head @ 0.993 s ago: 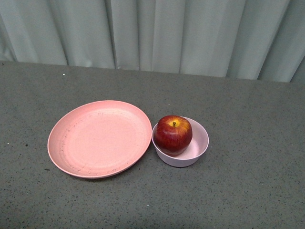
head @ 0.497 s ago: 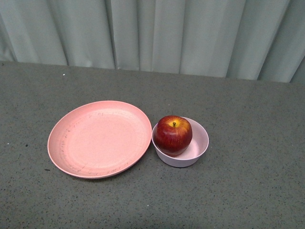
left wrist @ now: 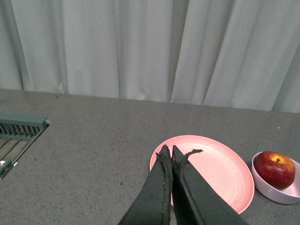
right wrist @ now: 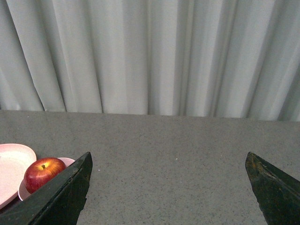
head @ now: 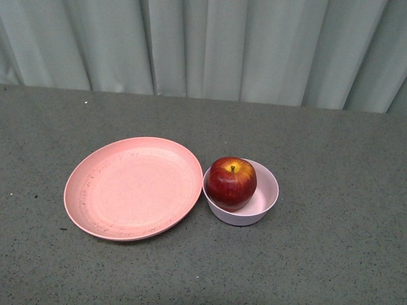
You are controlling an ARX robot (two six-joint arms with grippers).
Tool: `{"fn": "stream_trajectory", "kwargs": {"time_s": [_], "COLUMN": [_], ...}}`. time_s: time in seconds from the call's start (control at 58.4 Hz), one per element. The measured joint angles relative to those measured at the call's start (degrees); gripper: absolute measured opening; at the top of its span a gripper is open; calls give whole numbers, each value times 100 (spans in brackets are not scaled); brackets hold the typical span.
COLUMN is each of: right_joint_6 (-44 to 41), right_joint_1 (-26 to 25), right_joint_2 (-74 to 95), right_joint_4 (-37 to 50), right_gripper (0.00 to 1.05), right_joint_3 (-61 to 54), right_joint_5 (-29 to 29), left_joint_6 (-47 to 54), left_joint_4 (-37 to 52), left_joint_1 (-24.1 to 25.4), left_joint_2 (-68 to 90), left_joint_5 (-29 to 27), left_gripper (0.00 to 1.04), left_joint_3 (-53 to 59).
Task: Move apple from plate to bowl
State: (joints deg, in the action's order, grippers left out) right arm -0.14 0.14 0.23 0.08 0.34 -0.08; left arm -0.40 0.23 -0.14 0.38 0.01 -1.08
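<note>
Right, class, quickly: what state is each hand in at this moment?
Left hand: closed, holding nothing.
Right hand: open wide, holding nothing; the apple sits in the bowl.

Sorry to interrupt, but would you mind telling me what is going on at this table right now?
Nothing is being handled at this moment. The apple sits in the bowl, and the plate next to it is empty. The left gripper is shut on nothing and held high, back from the plate. The right gripper is open wide, off to the side of the bowl.
</note>
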Motion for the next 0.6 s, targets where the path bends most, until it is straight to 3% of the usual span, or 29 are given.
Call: {"fn": "stream_trajectory", "kwargs": {"time_s": [0.12, 0.223, 0.343, 0.48, 0.599], "right_joint_6": [0, 0, 0, 0, 0], "right_joint_1": [0, 0, 0, 0, 0], "right_joint_2": [2, 0, 0, 0, 0], "right_joint_4": [0, 0, 0, 0, 0], "right_gripper": [95, 95, 95, 95, 95], "right_joint_3": [0, 0, 0, 0, 0], "right_joint_5": [0, 0, 0, 0, 0], "left_joint_6": [2, 2, 2, 7, 15], "left_joint_4": [-11, -11, -11, -11, -11], "left_joint_1": [0, 0, 0, 0, 0], "left_joint_2": [-4, -9, -9, -9, -9], "left_joint_5": [-2, -2, -2, -2, -2], "left_gripper": [22, 47, 67, 99, 98], "left_joint_3": [0, 0, 0, 0, 0]}}
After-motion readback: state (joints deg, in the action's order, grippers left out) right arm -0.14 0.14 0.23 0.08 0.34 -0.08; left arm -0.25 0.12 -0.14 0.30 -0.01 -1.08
